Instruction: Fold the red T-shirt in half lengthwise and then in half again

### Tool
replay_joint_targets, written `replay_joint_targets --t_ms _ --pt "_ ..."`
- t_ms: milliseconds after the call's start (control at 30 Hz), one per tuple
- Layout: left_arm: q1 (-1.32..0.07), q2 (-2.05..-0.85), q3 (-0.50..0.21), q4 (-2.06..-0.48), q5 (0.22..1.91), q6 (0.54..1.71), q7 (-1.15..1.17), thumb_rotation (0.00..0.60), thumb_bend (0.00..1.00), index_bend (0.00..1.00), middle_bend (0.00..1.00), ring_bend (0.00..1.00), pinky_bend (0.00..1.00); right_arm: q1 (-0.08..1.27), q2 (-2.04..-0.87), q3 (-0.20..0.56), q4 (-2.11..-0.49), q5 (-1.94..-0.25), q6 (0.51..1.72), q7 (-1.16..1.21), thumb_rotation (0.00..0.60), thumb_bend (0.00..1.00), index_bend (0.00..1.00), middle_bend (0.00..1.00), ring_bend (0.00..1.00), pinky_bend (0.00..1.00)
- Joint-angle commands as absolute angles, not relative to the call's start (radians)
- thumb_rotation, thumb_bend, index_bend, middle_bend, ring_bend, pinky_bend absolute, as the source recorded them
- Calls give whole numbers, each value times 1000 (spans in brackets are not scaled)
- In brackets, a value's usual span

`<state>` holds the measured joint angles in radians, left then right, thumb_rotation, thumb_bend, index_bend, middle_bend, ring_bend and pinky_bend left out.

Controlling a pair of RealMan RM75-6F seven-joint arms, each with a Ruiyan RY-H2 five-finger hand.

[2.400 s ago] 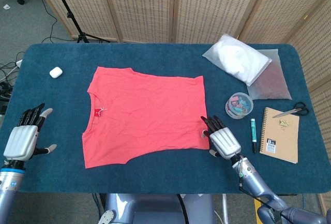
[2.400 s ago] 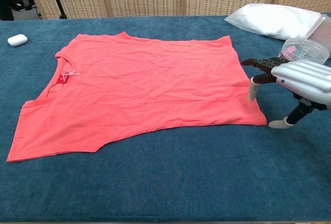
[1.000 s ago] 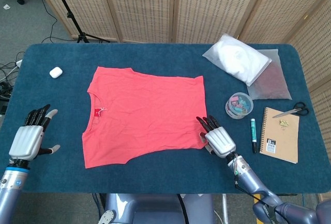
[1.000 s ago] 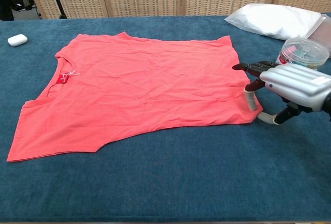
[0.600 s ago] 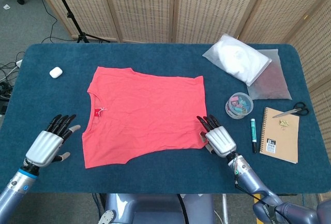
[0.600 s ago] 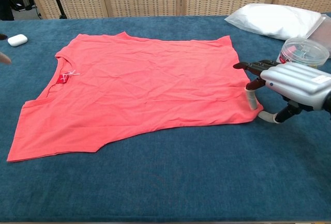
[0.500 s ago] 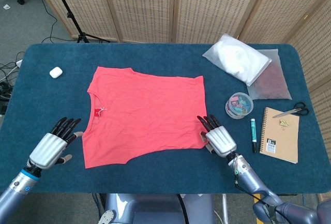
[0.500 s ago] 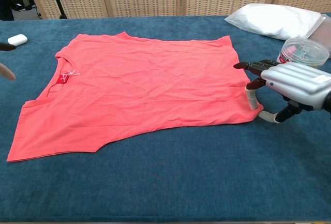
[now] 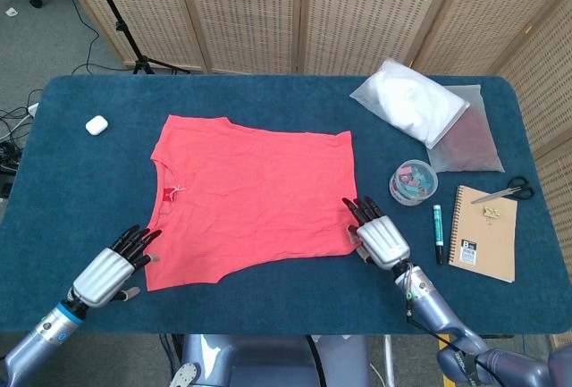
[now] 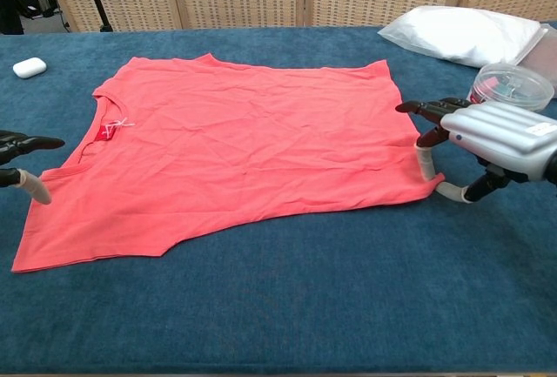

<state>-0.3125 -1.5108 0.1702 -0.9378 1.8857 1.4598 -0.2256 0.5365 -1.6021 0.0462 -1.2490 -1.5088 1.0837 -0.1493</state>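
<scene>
Head view: the left hand (image 9: pixel 109 271) has swept in from far out on the surface (image 9: pixel 268 302) to the shirt's (image 9: pixel 250 195) near sleeve corner, fingers spread and empty, tips at the cloth's edge. The right hand (image 9: pixel 382 239) has hardly moved; it sits at the shirt's near hem corner, fingers parted, thumb low beside the hem. Whether it has cloth pinched I cannot tell from here. Both hands now flank the shirt's near long edge, so the first lengthwise fold looks about to begin. The shirt lies flat and unfolded mid-surface, thin, soft, lightly creased, coral-red knit on blue pile.

Chest view: only the left hand's dark fingers (image 10: pixel 26 144) enter, now just beside the shirt's (image 10: pixel 235 151) sleeve, apart and holding nothing. The right hand (image 10: pixel 487 146), silver-backed, has one pale tip on the hem corner and the thumb curled against its edge; the corner looks pinched between them.
</scene>
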Motion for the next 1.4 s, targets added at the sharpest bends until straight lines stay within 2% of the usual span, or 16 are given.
replay_joint_targets --t_ms 33,733,1100,1400 --pt "-313 -1518 179 -924 1891 1466 -230 600 123 356 0 0 0 537 -1601 47 -1250 -1508 1084 -149 600 414 547 0 0 0" --pt "-324 -1555 208 -894 1880 1450 -218 600 173 375 0 0 0 540 -1600 48 -1251 -1497 1084 -152 600 414 547 0 0 0" --pt "-335 -1563 213 -911 1875 1440 -204 600 281 426 0 0 0 541 -1597 48 -1252 -1495 1085 -151 600 414 547 0 0 0" --pt "-342 -1572 222 -920 1875 1425 -187 600 301 459 0 0 0 542 -1595 49 -1254 -1493 1085 -148 600 414 547 0 0 0"
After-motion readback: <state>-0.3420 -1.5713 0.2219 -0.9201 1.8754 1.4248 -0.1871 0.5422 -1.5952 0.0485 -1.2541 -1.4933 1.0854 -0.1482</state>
